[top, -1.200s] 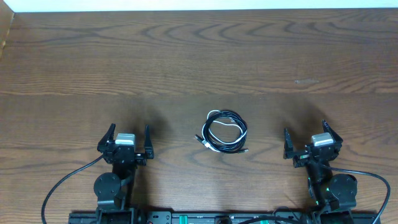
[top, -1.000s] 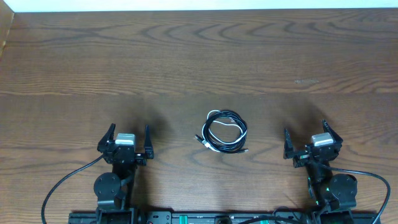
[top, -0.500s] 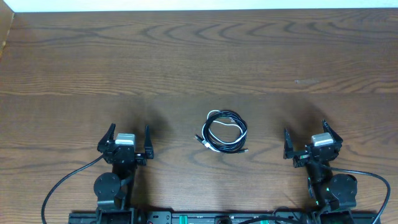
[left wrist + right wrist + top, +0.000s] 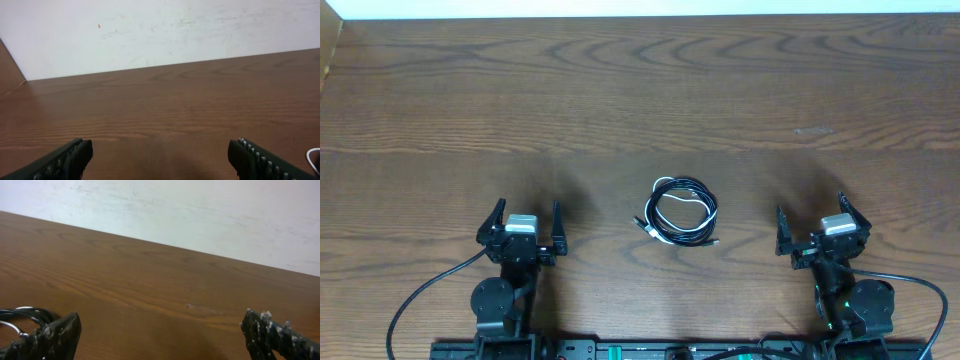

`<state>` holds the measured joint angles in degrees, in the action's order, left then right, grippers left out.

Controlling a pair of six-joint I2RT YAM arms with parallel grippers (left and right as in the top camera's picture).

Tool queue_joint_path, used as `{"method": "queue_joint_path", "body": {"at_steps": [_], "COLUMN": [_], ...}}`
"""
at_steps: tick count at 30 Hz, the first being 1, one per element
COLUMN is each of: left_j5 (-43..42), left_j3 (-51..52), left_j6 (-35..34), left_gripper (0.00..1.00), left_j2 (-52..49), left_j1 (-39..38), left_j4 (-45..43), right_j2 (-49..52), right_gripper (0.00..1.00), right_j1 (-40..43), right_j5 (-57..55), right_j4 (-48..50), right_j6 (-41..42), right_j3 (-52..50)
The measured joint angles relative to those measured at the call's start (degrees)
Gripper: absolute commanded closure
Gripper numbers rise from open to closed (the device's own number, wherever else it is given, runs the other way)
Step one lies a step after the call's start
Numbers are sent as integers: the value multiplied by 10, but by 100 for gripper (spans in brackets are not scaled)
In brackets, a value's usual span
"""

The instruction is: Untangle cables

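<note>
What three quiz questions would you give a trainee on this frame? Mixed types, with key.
1. True or false: the left gripper is shut on the cables.
2. Where do the cables lie on the table? A) between the left gripper and the right gripper, touching neither B) in the far left corner C) hanging off the near edge
3. Fill in: the coil holds one black cord and one ___ cord.
Key: 1 false, its jaws stand open and empty; 2 A; 3 white.
</note>
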<state>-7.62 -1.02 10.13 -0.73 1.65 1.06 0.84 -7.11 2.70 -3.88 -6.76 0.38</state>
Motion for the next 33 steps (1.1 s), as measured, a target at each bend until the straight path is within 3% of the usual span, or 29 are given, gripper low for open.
{"method": "queue_joint_path", "body": {"at_steps": [7, 11, 18, 26, 33], "left_j5": [-3, -27, -61, -120, -245], "left_j3": [0, 0, -14, -210, -396], "left_j6": [0, -14, -147, -213, -271], "left_gripper": [8, 8, 8, 8, 8], "left_j2": [0, 0, -2, -105, -292], "left_j1": [0, 0, 0, 0, 0], "left_j4": [-7, -23, -11, 88, 174], "right_j2": [0, 0, 0, 20, 153], "right_gripper": [1, 1, 1, 1, 1], "right_j1": [0, 0, 0, 0, -1], "right_j5": [-19, -23, 22, 66, 168], "right_j4": [3, 3, 30, -84, -261], "right_j6": [6, 76, 164, 218, 243], "right_j3": [0, 0, 4, 144, 337]}}
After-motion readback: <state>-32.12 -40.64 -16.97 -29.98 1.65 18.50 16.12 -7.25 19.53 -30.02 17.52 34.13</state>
